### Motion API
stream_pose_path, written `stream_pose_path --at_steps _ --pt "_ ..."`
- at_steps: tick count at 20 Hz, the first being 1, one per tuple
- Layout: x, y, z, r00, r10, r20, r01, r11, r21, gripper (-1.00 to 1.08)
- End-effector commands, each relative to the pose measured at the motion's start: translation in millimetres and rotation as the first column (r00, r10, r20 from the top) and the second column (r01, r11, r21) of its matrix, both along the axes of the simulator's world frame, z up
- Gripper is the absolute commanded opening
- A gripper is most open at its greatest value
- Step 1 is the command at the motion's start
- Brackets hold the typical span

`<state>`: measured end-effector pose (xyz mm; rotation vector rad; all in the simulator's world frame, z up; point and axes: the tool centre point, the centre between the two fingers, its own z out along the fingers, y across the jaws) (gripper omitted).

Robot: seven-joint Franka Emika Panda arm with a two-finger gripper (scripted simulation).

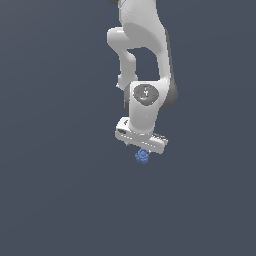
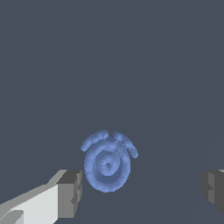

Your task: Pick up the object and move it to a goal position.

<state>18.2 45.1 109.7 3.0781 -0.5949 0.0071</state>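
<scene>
Blue knobbly chunk [image 2: 107, 164] sat between the gripper [image 2: 142, 192] fingers [image 2: 70, 192], near one. Jaws stood wide, not touching it. Arm [image 1: 142, 60] hung at twelve o'clock above.

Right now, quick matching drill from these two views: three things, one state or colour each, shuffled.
Things:
1. object
2. gripper
3. arm

Descriptions:
A. white, reaching down from the frame's top
B. blue, knobbly, between the fingers, nearer one pad
C. open, dark pads spread apart

Pairs: 1-B, 2-C, 3-A
</scene>
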Motion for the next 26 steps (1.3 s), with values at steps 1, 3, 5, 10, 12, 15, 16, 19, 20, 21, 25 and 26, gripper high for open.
stream_pose_path --at_steps 1,3,5,10,12,15,16,19,20,21,25,26 --pt "0.2 8.1 -6.0 0.999 -0.043 0.0 0.043 0.999 0.002 1.0" --pt "0.2 13.4 -10.0 0.998 -0.07 -0.001 0.07 0.998 0.004 1.0" --pt "0.1 17.8 -13.3 0.996 -0.092 -0.002 0.092 0.996 0.005 1.0" --pt "-0.2 25.0 -18.6 0.992 -0.128 -0.003 0.128 0.992 0.007 1.0" --pt "-0.2 26.3 -19.6 0.991 -0.135 -0.003 0.135 0.991 0.007 1.0" --pt "-0.4 26.4 -19.6 0.991 -0.133 -0.004 0.133 0.991 0.007 1.0" --pt "-0.4 26.4 -20.0 0.991 -0.133 -0.004 0.133 0.991 0.007 1.0" --pt "-0.5 26.4 -26.0 0.991 -0.133 -0.003 0.133 0.991 0.007 1.0" --pt "-0.6 26.6 -29.5 0.991 -0.133 -0.003 0.133 0.991 0.007 1.0" --pt "-0.8 26.4 -33.8 0.991 -0.134 -0.003 0.134 0.991 0.007 1.0" --pt "-1.5 26.3 -55.9 0.991 -0.136 -0.003 0.136 0.991 0.007 1.0" --pt "-1.7 26.5 -60.3 0.991 -0.136 -0.003 0.136 0.991 0.007 1.0"
